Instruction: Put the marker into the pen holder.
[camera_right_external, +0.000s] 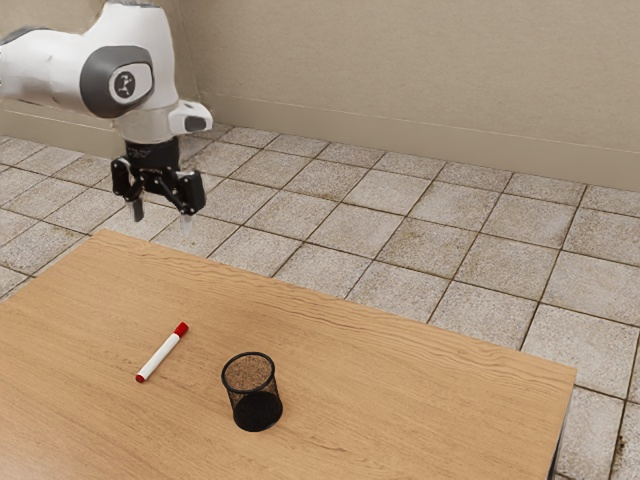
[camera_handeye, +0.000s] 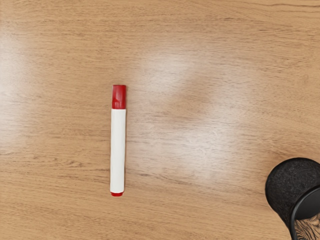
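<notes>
Red-and-white marker (camera_right_external: 161, 354) lies on wood (camera_right_external: 400, 400), well below the spread hand (camera_right_external: 163, 216).

- Seeing the pen holder (camera_right_external: 252, 395) standing upright on the table (camera_right_external: 400, 420).
- Seeing the marker (camera_right_external: 163, 352) lying flat on that table, near the pen holder but apart, toward the exterior view's left and slightly farther back.
- Seeing the table spreading out around the pen holder on all sides.
- Seeing the floor (camera_right_external: 420, 245) stretching behind the pen holder, past the table's far edge.
- Seeing the wall (camera_right_external: 430, 80) rising farther behind the pen holder, beyond the floor.
</notes>
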